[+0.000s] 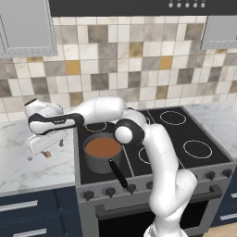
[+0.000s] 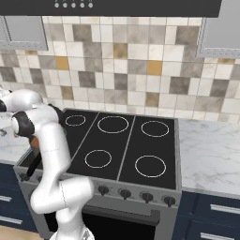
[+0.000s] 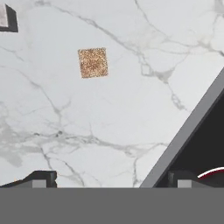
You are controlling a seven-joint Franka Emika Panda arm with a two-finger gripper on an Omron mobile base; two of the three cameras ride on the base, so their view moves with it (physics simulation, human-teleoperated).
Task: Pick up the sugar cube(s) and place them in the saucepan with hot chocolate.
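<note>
My gripper (image 1: 40, 147) hangs over the marble counter (image 1: 28, 171) just left of the stove (image 1: 152, 139), jaws spread wide, nothing between them. Hand view, going left to right: a paler cube (image 3: 6, 18) sits cut off at the top left corner, casting a dark shadow on its right side; then one speckled orange-brown sugar cube (image 3: 92, 62) lies flat on the marble, well apart from my fingertips (image 3: 43, 178), which stand far apart near the bottom; then the grey stove edge (image 3: 183, 131) runs diagonally, with part of a burner's red-edged white ring at the lower right. Left base view: an orange-brown cube (image 1: 46, 154) shows on the counter just beside my hand, left of the stove. The saucepan with hot chocolate (image 1: 102, 150) stands on the stove's front-left burner, just right of the counter edge, black handle (image 1: 118, 173) pointing toward the stove's knobs (image 1: 109, 191). Can't tell where a third cube lies.
</note>
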